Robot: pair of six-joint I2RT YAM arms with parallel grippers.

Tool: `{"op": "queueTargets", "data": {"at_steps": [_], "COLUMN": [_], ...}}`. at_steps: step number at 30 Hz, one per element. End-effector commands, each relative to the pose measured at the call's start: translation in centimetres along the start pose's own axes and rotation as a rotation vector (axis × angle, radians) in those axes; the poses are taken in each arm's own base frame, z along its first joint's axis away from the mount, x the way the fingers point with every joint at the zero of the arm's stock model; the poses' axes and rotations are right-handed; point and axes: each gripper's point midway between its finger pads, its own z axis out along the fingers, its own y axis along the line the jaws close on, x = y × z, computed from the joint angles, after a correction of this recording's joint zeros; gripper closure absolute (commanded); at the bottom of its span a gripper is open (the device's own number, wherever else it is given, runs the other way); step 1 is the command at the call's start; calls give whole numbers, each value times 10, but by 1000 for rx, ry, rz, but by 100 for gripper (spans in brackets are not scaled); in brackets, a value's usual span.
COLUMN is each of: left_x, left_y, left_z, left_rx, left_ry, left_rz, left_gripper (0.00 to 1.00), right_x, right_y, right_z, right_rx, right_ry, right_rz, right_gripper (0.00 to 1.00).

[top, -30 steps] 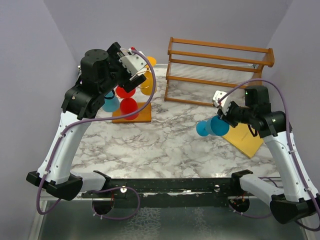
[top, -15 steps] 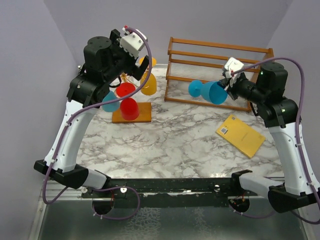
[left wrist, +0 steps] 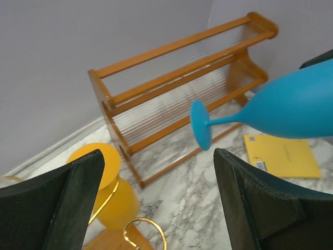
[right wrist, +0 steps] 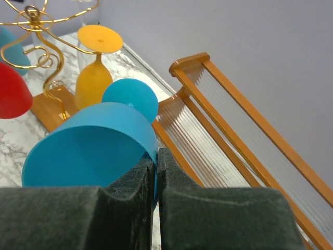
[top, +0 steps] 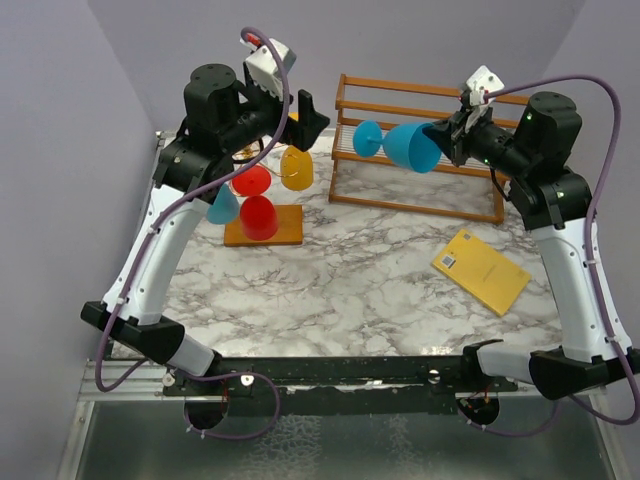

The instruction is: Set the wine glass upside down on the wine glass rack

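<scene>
My right gripper (top: 450,138) (right wrist: 156,166) is shut on the rim of a blue wine glass (top: 400,146) (right wrist: 99,146) and holds it on its side high in the air, foot pointing left. The glass also shows in the left wrist view (left wrist: 270,112). The gold wire rack (right wrist: 36,36) stands on its orange-brown base (top: 265,228) at the back left. It carries a red glass (top: 258,215), a yellow glass (top: 296,168) (left wrist: 101,187) and another blue glass (top: 222,205), all upside down. My left gripper (top: 300,112) (left wrist: 156,208) is open and empty above the rack, facing the held glass.
A brown wooden slatted shelf rack (top: 440,150) (left wrist: 177,99) stands at the back right, behind the held glass. A yellow book (top: 481,270) (left wrist: 283,156) lies flat on the marble table at the right.
My right arm has lifted the blue glass from low over the table up and back, to in front of the slatted shelf. My left arm has moved to the right above the gold rack.
</scene>
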Motion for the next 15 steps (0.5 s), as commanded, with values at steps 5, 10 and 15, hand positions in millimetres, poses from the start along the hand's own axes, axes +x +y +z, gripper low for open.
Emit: {"op": "queueTargets", "data": {"at_steps": [5, 10, 15], "left_x": [5, 16, 21], "left_y": [-50, -48, -41], "left_z": [16, 24, 27], "left_rx": [264, 264, 220], "left_ry": [7, 29, 36], "left_rz": [-248, -277, -283], "left_gripper": [18, 23, 24], "right_x": [-23, -22, -22], "right_y": [16, 18, 19], "right_z": [6, 6, 5], "right_rx": [-106, -120, -122], "right_ry": [-93, -90, -85], "right_rz": [58, 65, 63], "right_gripper": [97, 97, 97]}}
